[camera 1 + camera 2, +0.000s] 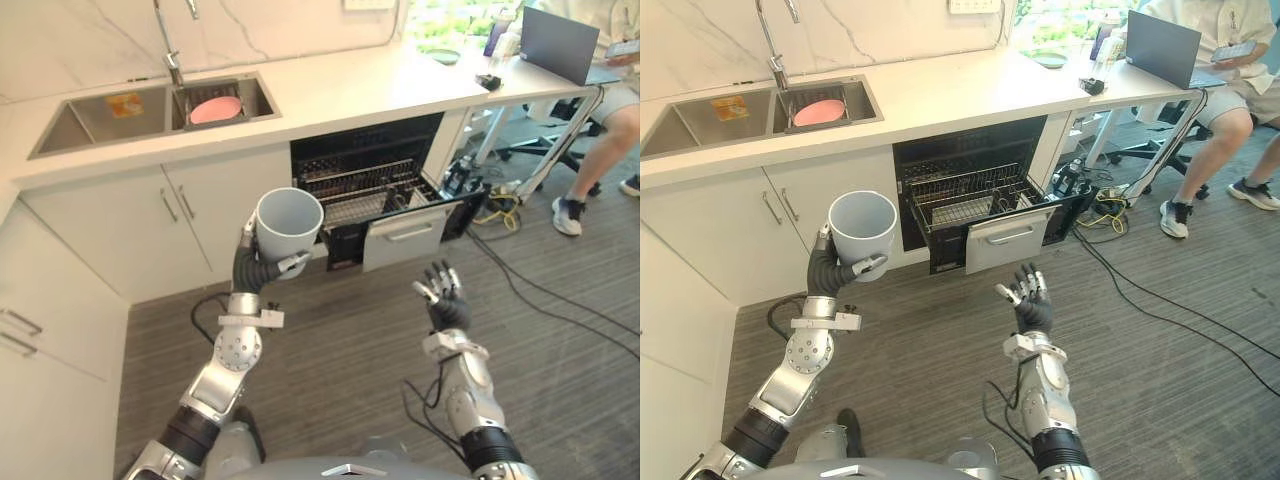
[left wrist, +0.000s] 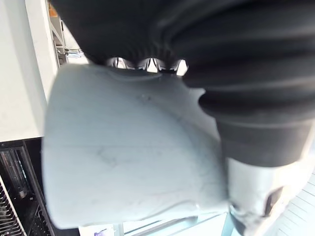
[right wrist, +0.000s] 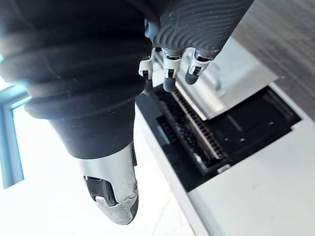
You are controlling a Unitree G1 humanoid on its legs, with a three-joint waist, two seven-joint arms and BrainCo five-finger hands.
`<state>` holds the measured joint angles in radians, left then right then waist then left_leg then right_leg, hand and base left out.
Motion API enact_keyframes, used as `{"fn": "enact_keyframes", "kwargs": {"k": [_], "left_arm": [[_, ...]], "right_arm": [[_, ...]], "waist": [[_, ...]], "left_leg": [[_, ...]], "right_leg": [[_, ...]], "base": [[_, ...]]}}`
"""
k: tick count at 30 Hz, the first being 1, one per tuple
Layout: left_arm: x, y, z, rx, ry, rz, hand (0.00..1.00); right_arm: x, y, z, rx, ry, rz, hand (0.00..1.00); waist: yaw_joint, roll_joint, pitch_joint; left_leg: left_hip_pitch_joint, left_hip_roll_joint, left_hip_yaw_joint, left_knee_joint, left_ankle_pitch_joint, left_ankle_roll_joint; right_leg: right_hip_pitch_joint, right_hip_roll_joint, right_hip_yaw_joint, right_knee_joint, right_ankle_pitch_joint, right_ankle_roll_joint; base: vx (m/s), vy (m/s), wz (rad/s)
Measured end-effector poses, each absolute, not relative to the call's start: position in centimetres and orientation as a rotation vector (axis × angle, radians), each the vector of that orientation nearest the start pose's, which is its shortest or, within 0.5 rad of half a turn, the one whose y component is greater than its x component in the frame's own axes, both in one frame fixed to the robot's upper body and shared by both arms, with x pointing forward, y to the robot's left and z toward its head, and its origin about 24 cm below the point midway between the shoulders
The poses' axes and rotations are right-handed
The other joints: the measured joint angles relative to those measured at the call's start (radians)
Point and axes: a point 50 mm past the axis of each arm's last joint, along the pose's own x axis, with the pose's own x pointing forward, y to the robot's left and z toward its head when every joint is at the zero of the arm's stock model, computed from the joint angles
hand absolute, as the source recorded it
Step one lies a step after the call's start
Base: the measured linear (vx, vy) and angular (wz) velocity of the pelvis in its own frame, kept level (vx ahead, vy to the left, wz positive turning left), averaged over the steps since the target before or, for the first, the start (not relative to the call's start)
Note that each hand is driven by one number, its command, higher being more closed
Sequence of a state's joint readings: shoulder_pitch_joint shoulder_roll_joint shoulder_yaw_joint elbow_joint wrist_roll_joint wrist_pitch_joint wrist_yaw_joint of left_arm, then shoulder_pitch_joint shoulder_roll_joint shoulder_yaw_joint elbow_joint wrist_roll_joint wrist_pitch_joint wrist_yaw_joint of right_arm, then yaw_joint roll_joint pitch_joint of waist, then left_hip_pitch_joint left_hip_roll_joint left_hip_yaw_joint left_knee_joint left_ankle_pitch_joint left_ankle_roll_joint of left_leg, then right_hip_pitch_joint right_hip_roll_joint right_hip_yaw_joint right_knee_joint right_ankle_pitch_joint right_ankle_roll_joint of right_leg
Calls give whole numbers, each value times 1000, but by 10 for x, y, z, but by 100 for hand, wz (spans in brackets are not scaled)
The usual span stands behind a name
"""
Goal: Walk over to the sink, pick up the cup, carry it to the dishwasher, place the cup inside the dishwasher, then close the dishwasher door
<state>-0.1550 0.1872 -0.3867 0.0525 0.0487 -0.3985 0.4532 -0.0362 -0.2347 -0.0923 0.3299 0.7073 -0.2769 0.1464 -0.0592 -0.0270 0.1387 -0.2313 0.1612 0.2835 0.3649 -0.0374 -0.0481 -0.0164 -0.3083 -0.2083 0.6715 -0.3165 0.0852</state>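
I am holding the cup (image 1: 290,222) in my left hand (image 1: 252,268), with fingers and thumb curling round its pale grey wall. In the left wrist view my fingertips (image 2: 147,64) are showing over one side of the cup while the thumb is pressing on the other. The cup is standing upright with its mouth facing up, off the floor (image 1: 330,340), just to the left of the dishwasher (image 1: 372,165) and a little in front of it. The dishwasher is standing open: its wire rack (image 1: 360,195) is sticking out toward me, with the pale front panel (image 1: 405,238) sitting at the rack's near end. My right hand (image 1: 440,295) is hovering empty in front of the dishwasher and slightly to its right, with fingers spreading loosely apart and gripping nothing. To the left of the dishwasher and behind it, the sink (image 1: 100,115) is sitting in the table (image 1: 380,85), and a pink plate (image 1: 215,109) is resting in the basin nearer the dishwasher. Well to the right of the dishwasher, a person (image 1: 1220,130) is sitting by a laptop (image 1: 1162,48).
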Motion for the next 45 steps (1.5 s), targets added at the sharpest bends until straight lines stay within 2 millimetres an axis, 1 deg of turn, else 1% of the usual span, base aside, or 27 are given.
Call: {"fn": "enact_keyframes", "kwargs": {"k": [1, 2, 3, 5, 6, 8, 10, 11, 12, 13, 14, 15, 16, 17, 18, 20, 22, 24, 25, 26, 27, 29, 30, 32, 34, 38, 45], "left_arm": [[262, 103, 98, 102, -509, -21, 100], [262, 103, 100, 107, -518, -24, 100], [264, 102, 105, 108, -536, -30, 100], [263, 99, 111, 101, -556, -36, 100], [263, 98, 116, 90, -572, -35, 100], [264, 97, 123, 76, -598, -21, 100], [266, 96, 124, 80, -599, -22, 100], [267, 96, 121, 85, -590, -23, 100], [268, 96, 118, 91, -581, -23, 100], [269, 100, 112, 121, -561, -19, 100], [269, 106, 108, 134, -544, -5, 100], [268, 110, 106, 148, -539, 2, 100], [268, 116, 99, 137, -507, 35, 100], [265, 112, 98, 106, -499, 33, 100], [264, 109, 102, 93, -517, 17, 100], [263, 106, 103, 93, -530, -5, 100], [262, 102, 105, 90, -538, -19, 100], [260, 96, 103, 88, -530, -47, 100], [259, 93, 102, 90, -522, -62, 100], [259, 92, 102, 89, -520, -65, 100], [259, 89, 102, 82, -519, -70, 100], [257, 83, 102, 92, -525, -90, 100], [256, 80, 101, 105, -527, -103, 100], [254, 81, 98, 113, -523, -90, 100], [253, 83, 95, 116, -510, -83, 100], [253, 85, 94, 141, -507, -115, 100], [252, 85, 98, 151, -518, -174, 100]], "right_arm": [[248, -239, 22, 451, -119, -125, 0], [248, -242, 26, 446, -138, -124, 0], [250, -244, 31, 438, -157, -123, 0], [249, -245, 30, 440, -153, -128, 0], [248, -239, 30, 446, -140, -103, 0], [243, -232, 41, 447, -174, -60, 0], [239, -234, 51, 443, -213, -59, 0], [237, -235, 54, 439, -224, -60, 0], [236, -234, 55, 438, -229, -59, 0], [232, -233, 56, 440, -228, -53, 0], [226, -227, 55, 450, -218, -38, 0], [223, -223, 52, 462, -206, -33, 0], [223, -222, 48, 452, -175, -22, 0], [224, -225, 51, 437, -174, -31, 0], [228, -226, 54, 425, -184, -34, 0], [233, -220, 58, 435, -194, -39, 0], [235, -219, 60, 438, -204, -40, 0], [235, -222, 63, 434, -217, -43, 0], [235, -224, 65, 429, -226, -45, 0], [234, -225, 66, 426, -234, -44, 0], [233, -228, 72, 419, -265, -42, 0], [232, -231, 77, 409, -297, -47, 0], [233, -230, 76, 409, -294, -43, 0], [235, -223, 74, 417, -277, -12, 0], [236, -219, 73, 427, -270, 3, 0], [234, -216, 71, 450, -265, -3, 0], [228, -206, 57, 492, -199, -6, 0]], "waist": [[-7, -45, -12], [-4, -58, -18], [0, -67, -23], [-13, -58, -24], [-26, -48, -23], [-29, -32, -18], [-38, -12, -6], [-45, 6, 2], [-53, 2, 1], [-51, -5, -1], [-44, -34, -11], [-44, -60, -26], [-43, -39, -41], [-29, 18, -47], [-27, 58, -43], [-25, 94, -47], [-18, 87, -43], [-17, 93, -37], [-23, 87, -31], [-24, 83, -32], [-28, 77, -32], [-31, 77, -35], [-27, 78, -36], [-22, 91, -42], [-25, 117, -55], [-66, 85, -54], [-88, 92, -51]], "left_leg": [[10, -47, 5, 19, -13, 35], [22, -72, 14, 18, -21, 52], [44, -100, 30, 16, -38, 78], [102, -126, 26, -33, -59, 96], [151, -136, 15, -81, -64, 105], [217, -136, 0, -135, -83, 107], [278, -132, -41, -166, -113, 102], [301, -123, -58, -169, -128, 86], [317, -116, -62, -169, -137, 77], [344, -124, -69, -157, -162, 46], [375, -140, -90, -110, -223, 11], [389, -146, -101, -88, -252, -4], [405, -130, -128, -45, -312, -25], [376, -78, -117, 7, -344, -27], [357, -48, -112, 49, -376, -25], [364, 10, -88, 102, -411, -19], [333, 54, -38, 250, -368, -4], [232, 136, -12, 454, -218, -14], [203, 168, 6, 524, -173, -51], [196, 171, 31, 519, -198, -57], [194, 160, 101, 440, -251, -27], [178, 111, 125, 235, -278, -7], [175, 70, 96, 67, -254, -17], [182, 36, -10, -156, -117, -41], [191, 40, -28, -196, -9, -61], [221, -32, 31, -270, 1, -35], [281, -57, 79, -316, -9, -27]], "right_leg": [[-10, -36, -41, 151, 39, 18], [-16, -75, -50, 170, 55, 29], [-35, -115, -40, 215, 121, 63], [-73, -139, -7, 283, 319, 48], [-122, -148, 7, 349, 341, 23], [-204, -118, -37, 330, 137, -15], [-281, -62, -98, 151, 80, -41], [-309, -39, -116, 14, 100, -31], [-316, -31, -132, -97, 138, -20], [-319, -17, -178, -302, 222, -24], [-328, -17, -214, -356, 356, -36], [-327, -19, -214, -345, 433, -62], [-326, -3, -209, -294, 443, -123], [-317, 45, -218, -295, 406, -129], [-318, 71, -231, -272, 366, -135], [-319, 107, -243, -187, 277, -141], [-308, 123, -243, -149, 220, -141], [-248, 165, -254, -226, 218, -139], [-191, 173, -256, -288, 221, -144], [-175, 170, -256, -307, 225, -151], [-153, 152, -253, -328, 236, -162], [-148, 131, -246, -350, 251, -156], [-147, 118, -231, -368, 261, -138], [-148, 129, -178, -410, 284, -94], [-145, 149, -134, -450, 308, -57], [-92, 120, -122, -625, 435, -7], [-36, 124, -90, -736, 485, 13]], "base": [[352, 170, 6], [360, 153, 2], [389, 161, -6], [378, 153, 6], [290, 97, 11], [376, 60, 17], [409, -35, 40], [368, -71, 52], [401, -92, 60], [465, -137, 53], [497, -193, 47], [565, -315, 39], [517, -287, 27], [451, -241, 14], [330, -125, -7], [317, -138, -9], [267, -159, -15], [202, -94, -10], [163, 8, 5], [295, 35, 6], [173, 42, 4], [222, 83, -6], [200, 113, -36], [146, 123, -63], [117, 152, -68], [132, 222, -24], [49, 40, -19]]}}
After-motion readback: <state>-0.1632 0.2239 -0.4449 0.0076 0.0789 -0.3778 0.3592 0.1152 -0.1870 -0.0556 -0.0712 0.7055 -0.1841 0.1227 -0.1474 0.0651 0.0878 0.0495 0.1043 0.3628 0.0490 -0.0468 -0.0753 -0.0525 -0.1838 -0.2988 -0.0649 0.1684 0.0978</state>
